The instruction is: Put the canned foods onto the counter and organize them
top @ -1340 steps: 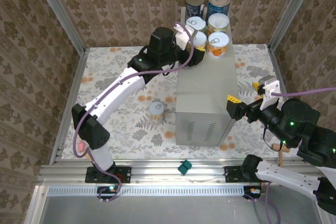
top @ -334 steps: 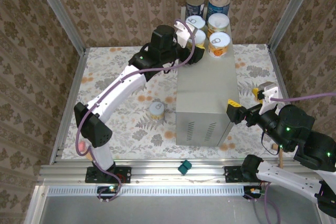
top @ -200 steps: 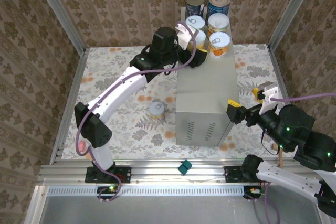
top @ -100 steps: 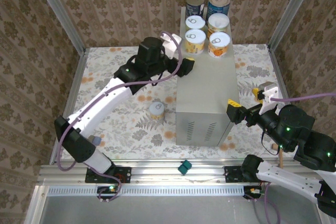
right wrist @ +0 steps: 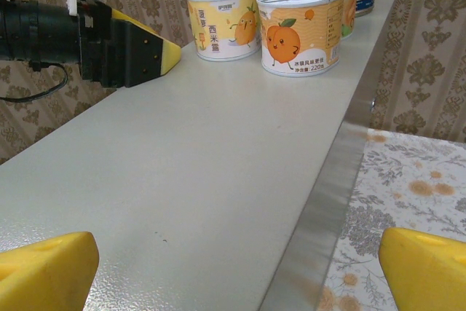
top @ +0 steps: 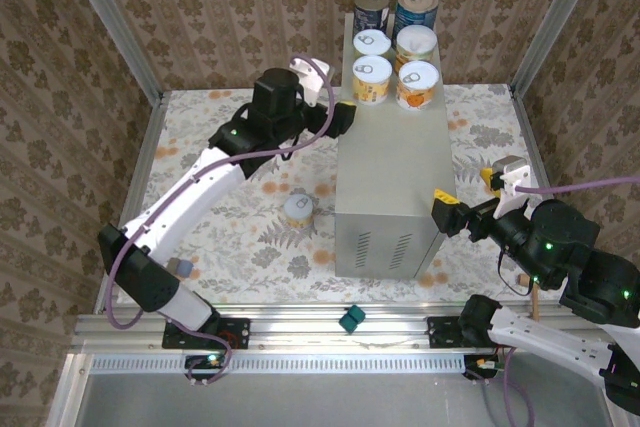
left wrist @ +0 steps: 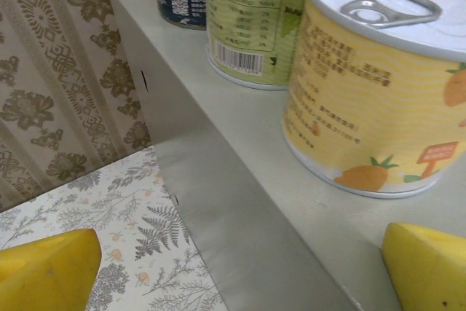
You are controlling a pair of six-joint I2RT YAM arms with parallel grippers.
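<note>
Left pincer (left wrist: 237,271) has backed off, open, yellow can (left wrist: 378,100) just beyond its tips.

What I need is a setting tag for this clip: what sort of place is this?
Probably a staged robot test cell, not a real kitchen: wallpaper-print panels held in an aluminium frame, and a grey metal box standing in as the counter, with cans grouped at its far end.

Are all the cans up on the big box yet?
Almost. Done: six cans stand in two rows at the counter's far end. In hand: nothing; the left gripper and right gripper are both open and empty. Left: the last can sits on the floor beside the counter and needs lifting up.
</note>
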